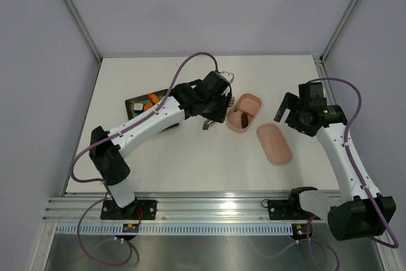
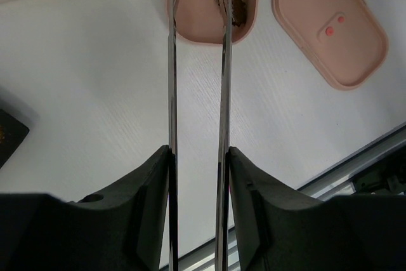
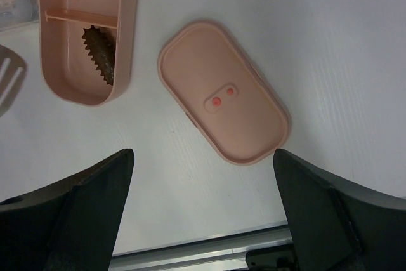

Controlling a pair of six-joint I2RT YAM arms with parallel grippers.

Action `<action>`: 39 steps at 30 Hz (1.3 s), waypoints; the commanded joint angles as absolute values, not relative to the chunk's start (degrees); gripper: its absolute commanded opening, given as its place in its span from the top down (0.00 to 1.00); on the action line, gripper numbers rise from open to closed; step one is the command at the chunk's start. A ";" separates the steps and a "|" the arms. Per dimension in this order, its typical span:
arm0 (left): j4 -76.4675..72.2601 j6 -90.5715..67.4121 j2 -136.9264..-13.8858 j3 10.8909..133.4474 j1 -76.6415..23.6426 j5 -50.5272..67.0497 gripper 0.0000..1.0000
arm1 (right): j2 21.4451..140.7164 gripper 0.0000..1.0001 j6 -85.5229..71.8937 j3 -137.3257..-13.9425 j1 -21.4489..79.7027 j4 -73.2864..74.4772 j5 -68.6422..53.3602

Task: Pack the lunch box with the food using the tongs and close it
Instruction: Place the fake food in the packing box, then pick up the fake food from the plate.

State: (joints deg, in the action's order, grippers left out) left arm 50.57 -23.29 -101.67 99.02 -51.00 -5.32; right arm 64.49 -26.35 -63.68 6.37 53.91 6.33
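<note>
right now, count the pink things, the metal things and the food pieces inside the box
pink: 2, the lunch box and its lid
silvery metal: 1, the tongs
food in the box: 1, a brown food piece
total: 4

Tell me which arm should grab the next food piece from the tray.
Left. The left gripper holds the tongs, and the tray lies nearer that arm. The right gripper hangs open and empty near the lid.

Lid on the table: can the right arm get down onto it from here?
Probably yes. The lid lies flat on the table just ahead of the open right gripper, with nothing on it; the tongs hang over the lunch box alongside.
</note>
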 commanded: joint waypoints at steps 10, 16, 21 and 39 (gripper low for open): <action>54.30 -27.51 -76.74 80.97 -33.50 -13.09 0.57 | 63.81 0.00 -25.31 -63.81 6.06 51.42 1.67; 56.87 -28.56 -74.09 74.45 -25.94 -17.67 0.57 | 64.60 0.00 -25.58 -63.37 6.06 50.45 0.26; 55.37 -28.56 -75.67 70.49 -24.61 -16.00 0.55 | 64.51 0.01 -25.49 -62.75 6.06 49.92 -1.93; 47.55 -34.01 -76.99 65.57 -23.91 -20.74 0.53 | 63.19 0.00 -25.49 -60.82 6.06 50.45 -2.55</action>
State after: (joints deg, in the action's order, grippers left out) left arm 51.46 -31.57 -78.56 65.82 -24.38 -16.64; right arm 64.47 -26.15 -60.82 6.35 51.68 -1.21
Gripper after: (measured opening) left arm 0.464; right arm 0.993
